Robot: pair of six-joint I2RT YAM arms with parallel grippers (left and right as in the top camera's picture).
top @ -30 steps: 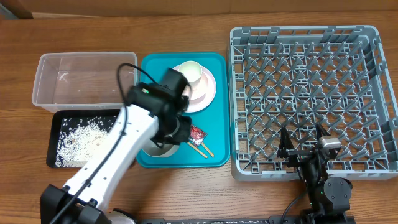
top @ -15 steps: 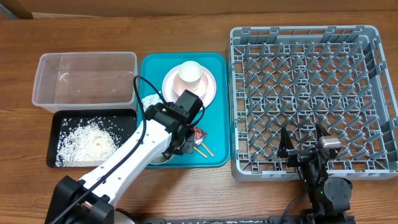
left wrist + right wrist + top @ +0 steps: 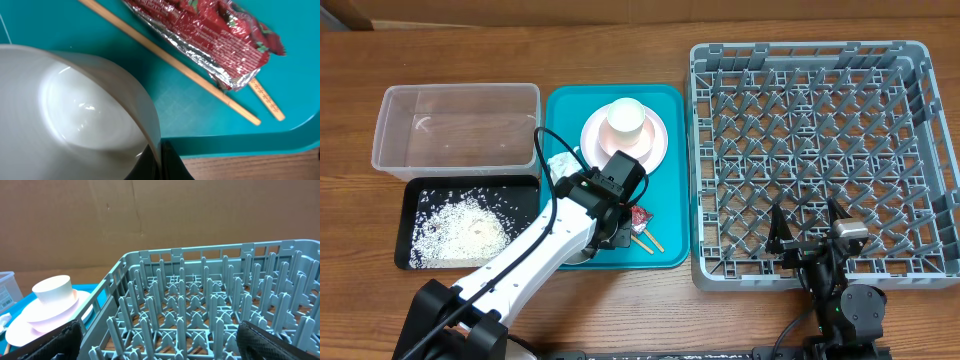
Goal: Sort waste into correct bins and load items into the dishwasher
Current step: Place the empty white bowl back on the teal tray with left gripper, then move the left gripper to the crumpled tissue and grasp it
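Observation:
My left gripper is shut on the rim of a white bowl, one finger inside and one outside; the bowl sits at the front of the teal tray. Just right of it lie the red snack wrapper and the wooden chopsticks. From overhead the left gripper hides most of the bowl. The cup stands on the plate, with the napkin to the left. My right gripper is open over the front of the grey dish rack, holding nothing.
The clear tub stands at the back left with nothing in it. In front of it is the black tray, with rice piled in it. The rack's upright pegs fill the right wrist view.
My left arm has moved down at the front of the teal tray, the bowl still gripped. The cup and plate are now uncovered. The right arm has not moved.

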